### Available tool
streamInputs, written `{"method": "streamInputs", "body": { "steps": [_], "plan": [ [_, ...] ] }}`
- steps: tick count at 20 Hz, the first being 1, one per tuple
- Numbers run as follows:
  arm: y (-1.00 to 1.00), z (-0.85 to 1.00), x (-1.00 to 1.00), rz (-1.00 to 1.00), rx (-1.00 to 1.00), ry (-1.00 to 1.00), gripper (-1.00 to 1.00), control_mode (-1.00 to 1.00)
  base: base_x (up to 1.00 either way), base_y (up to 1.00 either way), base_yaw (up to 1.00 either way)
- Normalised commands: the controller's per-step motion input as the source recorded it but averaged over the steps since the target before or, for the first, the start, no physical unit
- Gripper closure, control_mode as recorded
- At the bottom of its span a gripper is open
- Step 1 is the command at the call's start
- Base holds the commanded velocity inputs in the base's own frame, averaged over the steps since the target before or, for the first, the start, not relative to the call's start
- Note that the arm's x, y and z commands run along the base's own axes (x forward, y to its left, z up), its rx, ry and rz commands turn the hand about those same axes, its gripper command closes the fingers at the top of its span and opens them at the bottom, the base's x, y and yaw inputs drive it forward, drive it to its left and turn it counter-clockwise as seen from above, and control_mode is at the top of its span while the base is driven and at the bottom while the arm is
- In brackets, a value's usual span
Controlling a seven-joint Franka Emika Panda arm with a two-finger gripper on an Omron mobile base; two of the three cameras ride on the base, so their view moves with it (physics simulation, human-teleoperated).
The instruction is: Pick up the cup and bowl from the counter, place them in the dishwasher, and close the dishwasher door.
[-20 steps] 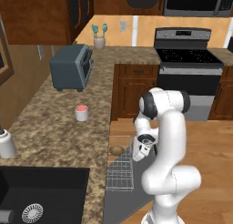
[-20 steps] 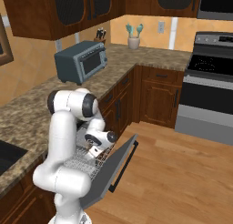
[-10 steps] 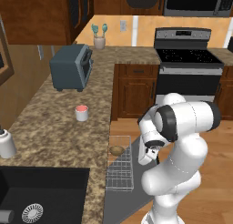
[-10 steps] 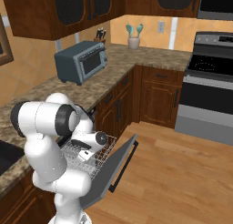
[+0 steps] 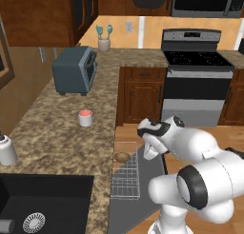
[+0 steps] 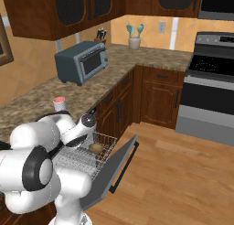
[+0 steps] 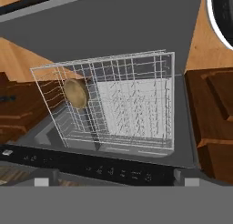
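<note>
The tan-brown bowl point(image 7: 75, 92) lies in the wire rack point(image 7: 132, 104) of the open dishwasher, also seen from the side as the bowl point(image 5: 122, 157) point(image 6: 95, 148). My gripper point(image 7: 113, 180) hovers above the rack, open, its fingertips wide apart with nothing between them. The hand point(image 5: 149, 148) hangs to the right of the bowl, over the lowered dishwasher door point(image 5: 143, 199) point(image 6: 107, 176). On the counter point(image 5: 57, 138), the white cup point(image 5: 85, 118) point(image 6: 59, 101) with its salmon top stands apart from the arm.
A blue-grey toaster oven point(image 5: 74, 70) sits behind the cup. A white jar point(image 5: 5, 150) stands beside the dark sink point(image 5: 38, 204). A utensil pot point(image 5: 104, 40) is in the far corner, next to the stove point(image 5: 195, 71). Wooden floor point(image 6: 183, 174) lies right of the door.
The arm has folded down and swung, and the hand has drawn back a little from the rack. The bowl stays in the rack and the gripper stays open.
</note>
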Motion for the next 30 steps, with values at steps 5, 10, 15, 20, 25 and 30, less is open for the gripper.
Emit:
{"method": "streamInputs", "body": {
  "steps": [5, 10, 15, 20, 25, 30],
  "plan": [
    [-0.10, 1.00, 0.00, -0.03, -0.04, 0.13, -1.00, -1.00, 0.00, 0.00, 0.00],
    [0.00, 0.82, -0.08, 0.00, -0.04, 0.01, -1.00, -1.00, 0.00, 0.00, 0.00],
    [0.19, 0.39, -0.15, -0.01, -0.10, 0.00, -1.00, -1.00, 0.00, 0.00, 0.00],
    [0.52, 0.07, 0.00, 0.11, -0.15, 0.00, -1.00, -1.00, 0.00, 0.00, 0.00],
    [0.55, 0.01, 0.00, 0.30, -0.20, 0.04, -1.00, -1.00, 0.00, 0.00, 0.00],
    [0.36, 0.06, 0.07, 0.34, -0.14, 0.08, -1.00, -1.00, 0.00, 0.00, 0.00]
  ]
}}
